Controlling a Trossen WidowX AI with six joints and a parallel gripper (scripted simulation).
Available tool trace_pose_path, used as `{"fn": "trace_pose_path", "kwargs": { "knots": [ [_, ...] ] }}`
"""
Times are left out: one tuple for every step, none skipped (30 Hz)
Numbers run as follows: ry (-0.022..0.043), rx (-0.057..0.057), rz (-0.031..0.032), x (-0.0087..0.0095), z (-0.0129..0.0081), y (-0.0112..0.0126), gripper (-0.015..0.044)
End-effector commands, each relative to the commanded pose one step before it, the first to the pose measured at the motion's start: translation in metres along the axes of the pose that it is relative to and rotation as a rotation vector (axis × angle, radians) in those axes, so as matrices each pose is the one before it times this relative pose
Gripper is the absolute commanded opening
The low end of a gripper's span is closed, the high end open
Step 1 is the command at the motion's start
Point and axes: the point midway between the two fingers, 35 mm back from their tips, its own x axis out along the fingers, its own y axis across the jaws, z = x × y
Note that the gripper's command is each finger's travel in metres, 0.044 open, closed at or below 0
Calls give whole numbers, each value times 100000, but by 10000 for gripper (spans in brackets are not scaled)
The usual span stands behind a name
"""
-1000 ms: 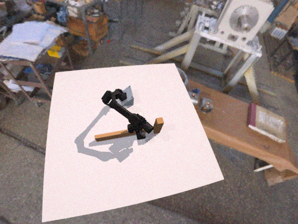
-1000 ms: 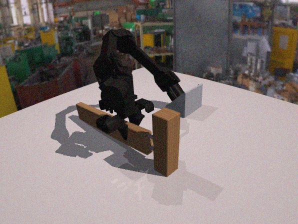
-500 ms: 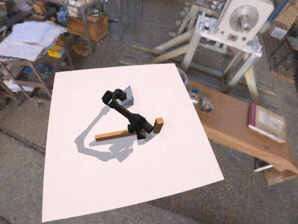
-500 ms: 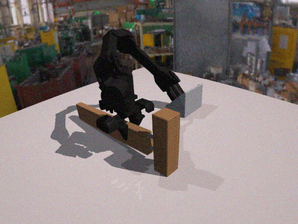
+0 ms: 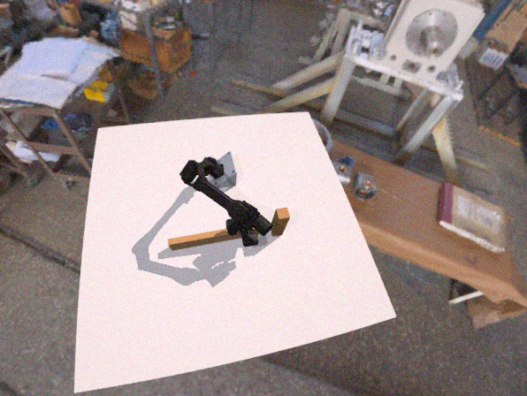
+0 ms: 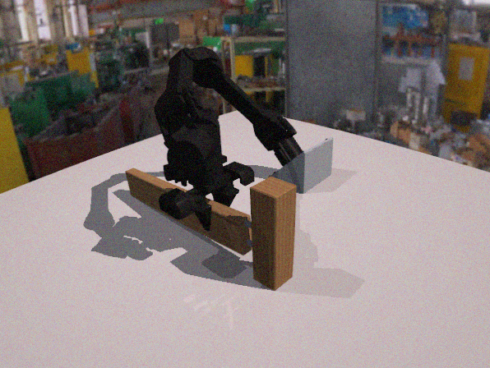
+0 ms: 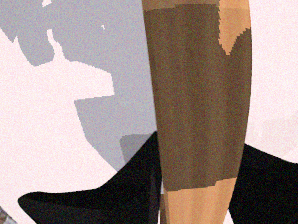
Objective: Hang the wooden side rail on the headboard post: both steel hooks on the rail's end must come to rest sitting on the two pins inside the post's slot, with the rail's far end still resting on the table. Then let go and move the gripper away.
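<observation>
The wooden side rail [image 5: 194, 239] [image 6: 144, 186] [image 7: 196, 90] runs from the table's left-middle towards the upright headboard post [image 5: 280, 221] [image 6: 273, 230]. Its far end rests on the white table [image 5: 133, 331] [image 6: 370, 287]. Its post end is raised a little, with a shadow under it. Two small steel hooks [image 6: 248, 225] on that end meet the post's face. I cannot tell whether they sit on the pins. My gripper [image 5: 244, 231] [image 6: 202, 207] [image 7: 181, 133] is shut on the rail from above, near its post end.
The arm's grey base block [image 5: 227, 174] [image 6: 314, 164] stands behind the post. Beyond the table's right edge in the top view are a wooden bench [image 5: 411, 230] with a book [image 5: 472, 217] and a white machine stand [image 5: 411, 57].
</observation>
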Motion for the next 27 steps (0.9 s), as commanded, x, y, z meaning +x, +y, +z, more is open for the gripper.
{"fn": "trace_pose_path", "kwargs": {
  "knots": [
    [398,-107,789,-222,-372,-45,0],
    [0,1,1,11,-11,8,0],
    [0,0,0,11,-11,2,0],
    [0,0,0,10,-10,-4,0],
    [1,0,0,5,-11,-7,0],
    [1,0,0,-2,-10,-8,0],
    [1,0,0,-9,-10,-8,0],
    [1,0,0,-11,-11,-3,0],
    [1,0,0,-11,-11,1,0],
    [1,0,0,-11,-11,2,0],
    [1,0,0,-11,-11,4,0],
    [1,0,0,-7,-7,5,0],
    [1,0,0,-7,-7,7,0],
    [1,0,0,-8,-7,8,0],
    [1,0,0,-8,-7,8,0],
    [1,0,0,-8,-7,8,0],
    [1,0,0,-8,-7,8,0],
    [1,0,0,-8,-7,8,0],
    [1,0,0,-8,-7,8,0],
    [1,0,0,-8,-7,8,0],
    [1,0,0,-8,-7,8,0],
    [1,0,0,-8,-7,8,0],
    [1,0,0,-8,-7,8,0],
    [1,0,0,-8,-7,8,0],
    [1,0,0,-8,-7,8,0],
    [1,0,0,-8,-7,8,0],
    [1,0,0,-8,-7,8,0]
  ]
}}
